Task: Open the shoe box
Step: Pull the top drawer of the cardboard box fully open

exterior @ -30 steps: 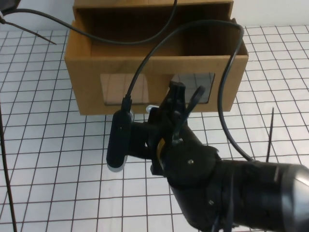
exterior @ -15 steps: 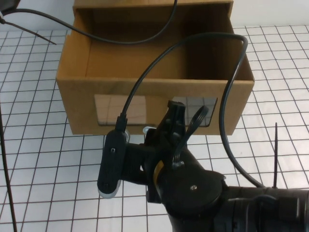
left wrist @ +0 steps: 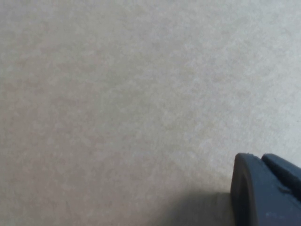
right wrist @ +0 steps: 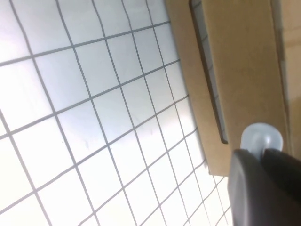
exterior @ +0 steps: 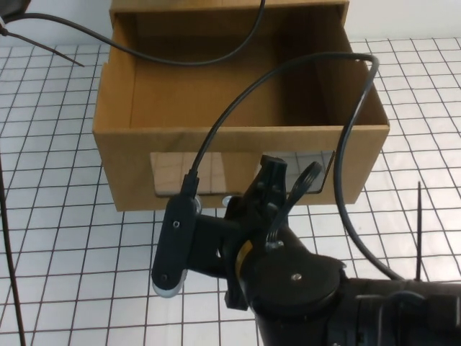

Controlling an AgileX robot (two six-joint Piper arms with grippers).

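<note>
The brown cardboard shoe box [exterior: 230, 6] stands at the far middle of the table. Its drawer [exterior: 130, 162] is slid out toward me, and the inside shows bare. The drawer front has two clear windows [exterior: 187, 173] and a pale blue knob [exterior: 227, 200]. My right gripper [exterior: 238, 207] is at the drawer front, mostly hidden under its own wrist. In the right wrist view the right gripper [right wrist: 263, 157] is shut on the knob [right wrist: 261, 136] beside the drawer front [right wrist: 244, 61]. My left gripper [left wrist: 265, 188] lies close against plain cardboard [left wrist: 117, 94]; only a bit of that arm shows at the top left corner of the high view.
The table is a white surface with a grid [exterior: 57, 238]. Black cables [exterior: 346, 144] loop from the right arm over the drawer, and another cable [exterior: 180, 61] crosses the box's far side. A thin black cable tie [exterior: 418, 231] sticks up at the right.
The drawer has slid further out of the box toward me, and its front has come nearer. My right gripper has drawn back with it, still on the knob.
</note>
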